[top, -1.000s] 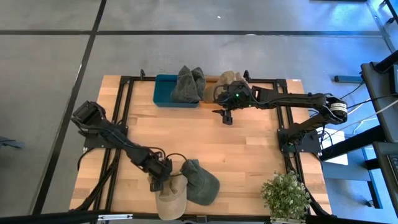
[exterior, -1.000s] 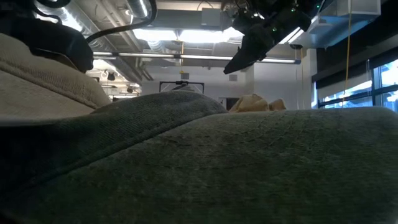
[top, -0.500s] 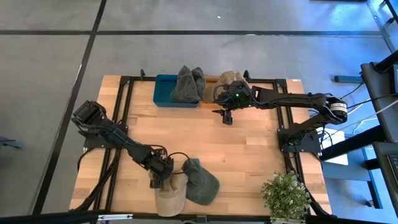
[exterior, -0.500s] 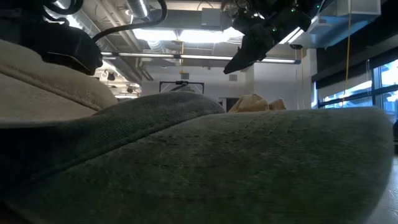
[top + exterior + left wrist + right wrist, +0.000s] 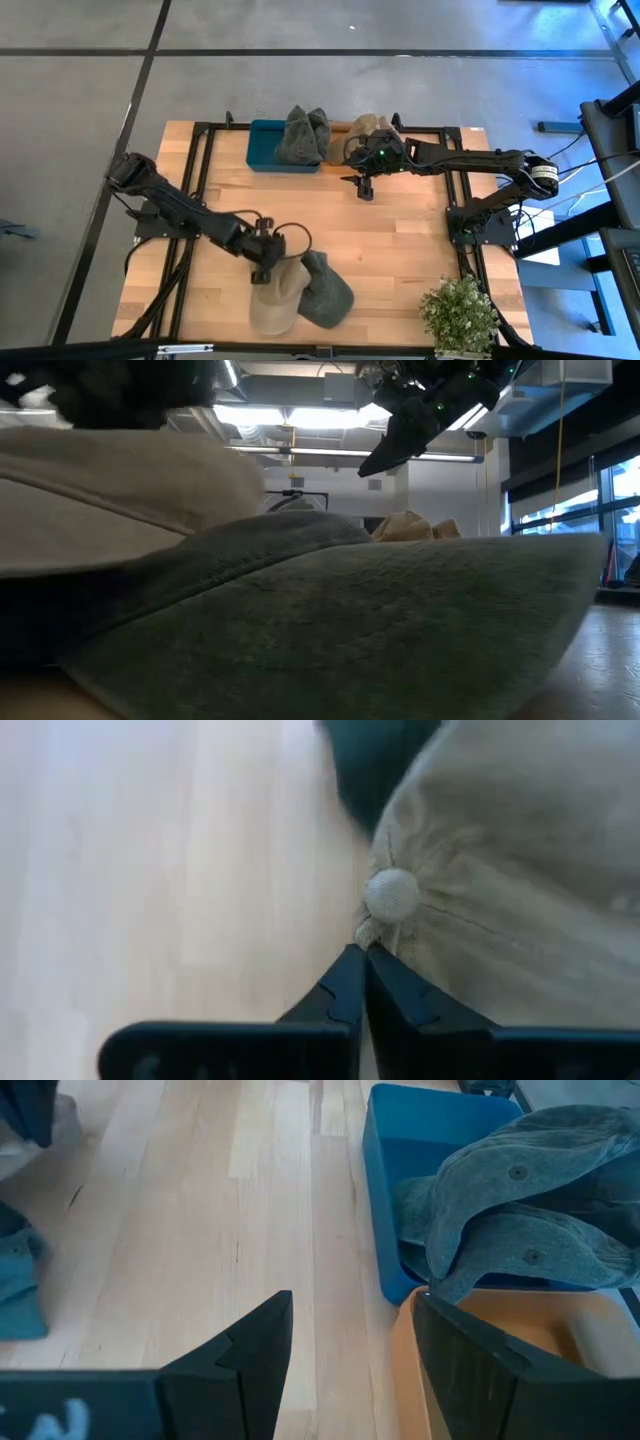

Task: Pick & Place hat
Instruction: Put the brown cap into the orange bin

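Observation:
A tan hat (image 5: 272,305) lies near the table's front edge, beside a green hat (image 5: 328,290) that rests flat on the wood and fills the low view (image 5: 350,610). My left gripper (image 5: 265,268) stands over the tan hat's far end, shut on its crown. In the left wrist view the hat's top button (image 5: 392,895) sits just beyond the closed fingertips (image 5: 362,960). My right gripper (image 5: 363,190) hangs open above the table's far middle, next to the bins, with nothing between its fingers (image 5: 350,1350). My left gripper pinches a small fold of the tan hat's crown cloth (image 5: 368,932) between its two fingertips, right beside the top button. The fingers come from above, slanting down from the table's left. The crown is drawn up at the grip; the hat's brim end (image 5: 268,322) stays low by the front edge.
A blue bin (image 5: 262,150) at the far edge holds grey-green hats (image 5: 520,1210). An orange bin (image 5: 410,1370) with tan hats (image 5: 368,128) stands beside it. A potted plant (image 5: 458,315) is at the near right corner. Bare wood lies between the bins and the two hats.
My left gripper has taken hold of the tan hat's crown, risen and gone toward the far edge. The hat's crown end has come up and slid with it, while the brim end trails by the front edge. The green hat has shifted a little too.

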`<control>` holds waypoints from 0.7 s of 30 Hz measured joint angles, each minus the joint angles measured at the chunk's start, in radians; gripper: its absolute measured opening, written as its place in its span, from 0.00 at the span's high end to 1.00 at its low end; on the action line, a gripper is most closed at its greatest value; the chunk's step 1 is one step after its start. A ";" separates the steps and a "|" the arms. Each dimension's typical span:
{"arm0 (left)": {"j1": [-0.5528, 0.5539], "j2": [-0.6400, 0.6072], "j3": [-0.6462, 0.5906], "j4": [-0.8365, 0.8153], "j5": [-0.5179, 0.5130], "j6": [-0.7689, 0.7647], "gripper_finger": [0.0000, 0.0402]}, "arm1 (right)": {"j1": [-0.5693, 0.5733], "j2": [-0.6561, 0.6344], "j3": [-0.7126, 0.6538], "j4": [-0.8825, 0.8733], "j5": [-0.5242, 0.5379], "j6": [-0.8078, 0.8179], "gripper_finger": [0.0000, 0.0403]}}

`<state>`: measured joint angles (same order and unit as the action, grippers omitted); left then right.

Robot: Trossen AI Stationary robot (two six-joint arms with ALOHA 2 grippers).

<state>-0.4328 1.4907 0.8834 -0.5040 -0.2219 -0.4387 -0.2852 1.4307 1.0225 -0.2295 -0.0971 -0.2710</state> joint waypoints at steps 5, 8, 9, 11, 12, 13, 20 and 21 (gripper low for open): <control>0.055 -0.044 0.039 0.000 -0.065 0.107 0.99 | 0.000 0.000 0.000 0.001 -0.003 0.044 0.48; 0.091 -0.055 0.073 0.007 -0.138 0.192 0.99 | 0.001 0.000 0.000 0.019 -0.029 0.098 0.48; 0.104 -0.055 0.083 0.004 -0.166 0.215 0.99 | 0.001 0.000 0.000 0.036 -0.043 0.120 0.48; 0.131 -0.055 0.106 0.011 -0.224 0.261 0.99 | 0.001 0.000 0.000 0.069 -0.072 0.172 0.48; 0.147 -0.055 0.115 0.020 -0.245 0.282 0.99 | 0.001 0.000 0.000 0.083 -0.090 0.199 0.48; 0.162 -0.055 0.121 0.026 -0.262 0.300 0.99 | 0.002 0.000 0.000 0.094 -0.111 0.222 0.48; 0.254 -0.055 0.128 0.124 -0.248 0.442 0.99 | 0.043 0.000 0.001 0.198 -0.297 0.199 0.48; 0.263 -0.055 0.128 0.142 -0.240 0.462 0.99 | 0.061 0.000 0.001 0.196 -0.288 0.149 0.48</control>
<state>-0.1696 1.4353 1.0119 -0.3616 -0.4618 0.0230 -0.2244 1.4307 1.0238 -0.0331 -0.3848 -0.1216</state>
